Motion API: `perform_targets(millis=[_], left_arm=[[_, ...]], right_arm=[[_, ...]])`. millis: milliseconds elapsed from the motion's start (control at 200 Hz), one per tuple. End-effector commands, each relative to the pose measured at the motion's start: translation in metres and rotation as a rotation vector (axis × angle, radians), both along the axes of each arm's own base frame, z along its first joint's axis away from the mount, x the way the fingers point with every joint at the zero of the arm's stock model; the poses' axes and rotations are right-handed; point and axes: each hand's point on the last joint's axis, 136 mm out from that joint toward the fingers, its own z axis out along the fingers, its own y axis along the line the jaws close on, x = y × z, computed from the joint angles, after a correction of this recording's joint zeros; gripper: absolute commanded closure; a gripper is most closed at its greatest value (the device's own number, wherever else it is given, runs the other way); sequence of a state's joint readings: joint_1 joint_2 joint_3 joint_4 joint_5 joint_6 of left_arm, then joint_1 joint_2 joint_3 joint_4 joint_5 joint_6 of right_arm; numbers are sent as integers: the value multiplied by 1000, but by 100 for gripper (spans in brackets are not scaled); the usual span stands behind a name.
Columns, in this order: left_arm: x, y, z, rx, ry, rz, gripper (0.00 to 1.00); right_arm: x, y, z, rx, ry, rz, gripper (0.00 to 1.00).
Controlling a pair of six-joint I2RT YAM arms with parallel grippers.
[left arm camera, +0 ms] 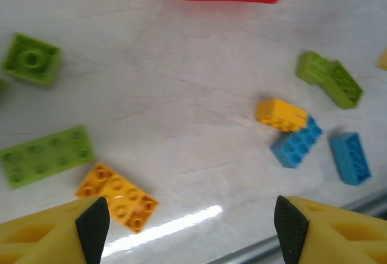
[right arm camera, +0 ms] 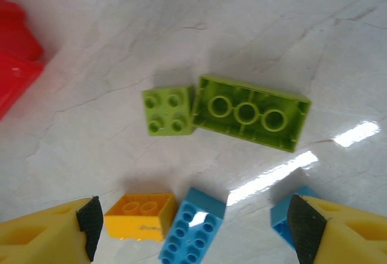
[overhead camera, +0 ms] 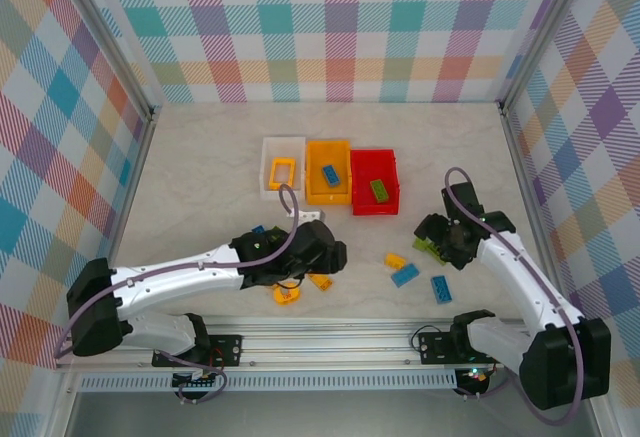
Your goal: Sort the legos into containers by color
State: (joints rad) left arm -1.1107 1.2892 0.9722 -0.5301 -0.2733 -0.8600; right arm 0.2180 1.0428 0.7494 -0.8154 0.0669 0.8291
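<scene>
Three containers stand in a row: a white bin (overhead camera: 283, 141) holding a yellow frame piece, an orange bin (overhead camera: 329, 144) with a blue brick, and a red bin (overhead camera: 375, 211) with a green brick. My left gripper (left arm camera: 193, 225) hovers open over bare table, an orange flat brick (left arm camera: 117, 196) beside its left finger. A long green plate (left arm camera: 45, 156) and a green square (left arm camera: 31, 59) lie further left. My right gripper (right arm camera: 193, 231) is open above two green legos. A yellow brick and a blue brick lie just to the left.
Another blue brick (overhead camera: 441, 288) lies near the front right. The metal front rail (overhead camera: 330, 332) runs along the near edge. Checkered walls enclose the table on three sides. The left arm (overhead camera: 180, 279) stretches across the front left, partly covering orange bricks (overhead camera: 287, 294).
</scene>
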Motion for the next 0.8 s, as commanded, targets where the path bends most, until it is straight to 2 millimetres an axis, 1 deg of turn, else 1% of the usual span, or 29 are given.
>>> perform_targets(millis=[0,90,130,215,295,335,460,565,650,720,795], left_arm=[[12,58,-7,147,33,151,24],[18,99,-26,197,136,289,21],[20,112,-32,196,169,332,21],[23,138,-40,192,211,431,19],[25,162,-47,182,250,525,19],[27,173,-51,168,267,565,19],[35,194,-63,131,304,621,21],[45,199,-74,106,348,631,21],[47,205,-86,101,406,656,24],[41,208,-89,121,429,645,28],[23,213,-85,142,465,648,28]], right_arm=[[11,21,17,76,-94,109,17],[18,46,31,91,-160,236,17],[18,59,37,80,-189,298,17],[15,89,50,67,-259,434,17],[9,110,54,72,-290,512,17],[6,118,52,83,-291,540,17],[-2,137,48,103,-280,602,17],[-7,156,50,136,-298,666,17],[-12,170,53,149,-306,713,16],[-15,177,52,140,-304,743,16],[-16,179,52,133,-298,755,16]])
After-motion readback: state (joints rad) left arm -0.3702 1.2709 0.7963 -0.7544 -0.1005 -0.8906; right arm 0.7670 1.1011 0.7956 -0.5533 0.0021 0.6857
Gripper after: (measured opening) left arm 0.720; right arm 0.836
